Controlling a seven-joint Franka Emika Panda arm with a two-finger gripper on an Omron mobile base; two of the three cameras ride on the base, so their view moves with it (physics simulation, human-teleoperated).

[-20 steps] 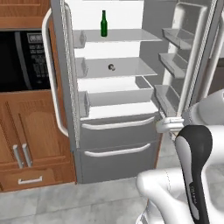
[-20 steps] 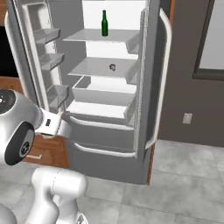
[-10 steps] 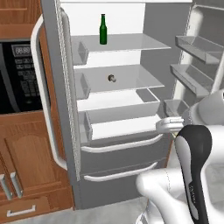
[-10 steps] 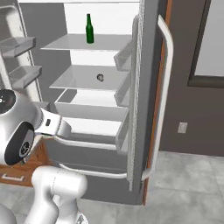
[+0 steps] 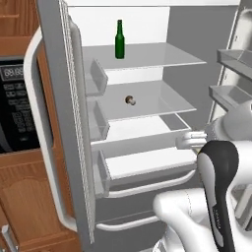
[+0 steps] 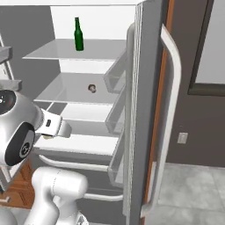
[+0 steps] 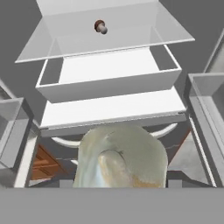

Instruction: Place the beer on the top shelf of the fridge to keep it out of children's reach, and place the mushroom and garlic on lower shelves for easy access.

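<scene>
A black built-in oven (image 5: 15, 108) with a small digital display and keypad sits in brown wood cabinets (image 5: 24, 206) in the left base view. In the right base view, a dark brown wall (image 6: 197, 118) carries a white outlet (image 6: 182, 138) and a dark-framed pale panel (image 6: 211, 44), above a grey tiled floor (image 6: 193, 193).

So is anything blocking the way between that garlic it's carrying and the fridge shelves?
Nothing visible does. The garlic sits in the gripper facing the open fridge; the shelf with the mushroom has bare space around it.
</scene>
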